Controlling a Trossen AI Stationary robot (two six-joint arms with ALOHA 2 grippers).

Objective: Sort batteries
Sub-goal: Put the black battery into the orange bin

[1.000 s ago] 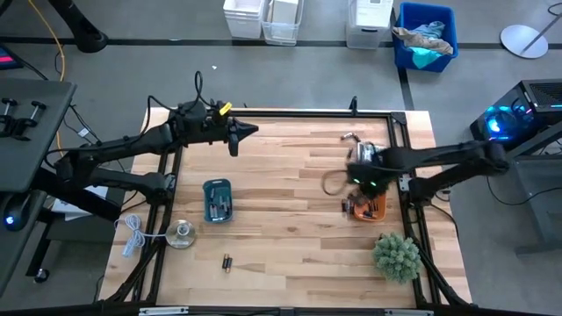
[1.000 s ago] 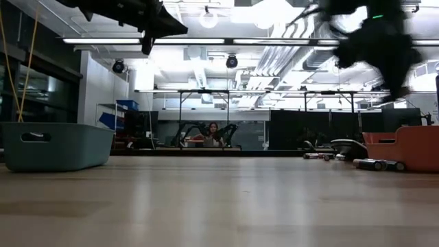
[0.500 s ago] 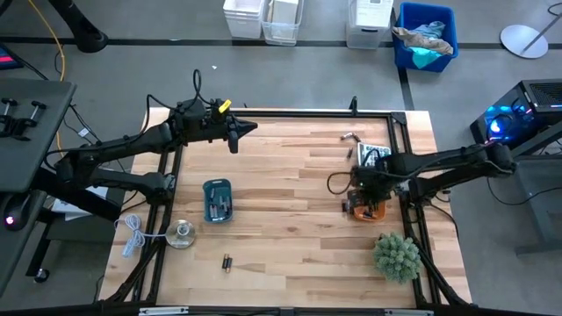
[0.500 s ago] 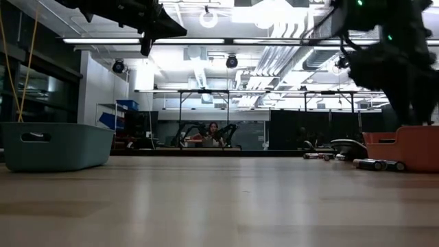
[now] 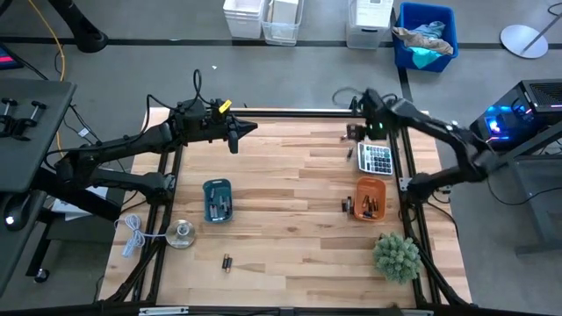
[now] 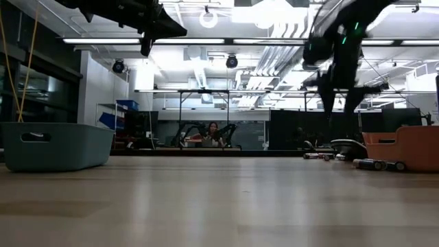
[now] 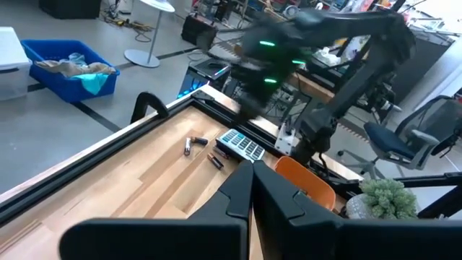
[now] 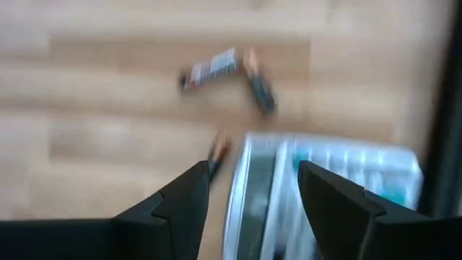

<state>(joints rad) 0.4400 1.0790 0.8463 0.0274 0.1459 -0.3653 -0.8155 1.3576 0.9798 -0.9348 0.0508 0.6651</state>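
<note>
Batteries (image 5: pixel 349 137) lie near table's (image 5: pixel 290 175) far edge.

My left arm reaches in from the left side and stops over the far left part of the worktop. Its left tool (image 5: pixel 248 130) hangs high in the air, and its two dark fingers (image 7: pixel 268 195) are pressed tight together with nothing between them. My right arm comes in from the right side, bends at the elbow and stretches to the far right corner of the worktop. Its right tool (image 5: pixel 356 132) points down and hangs above the wood. Its two fingers (image 8: pixel 184 198) stand wide apart, and I see nothing held between them. The two tools are well apart from each other.
</note>
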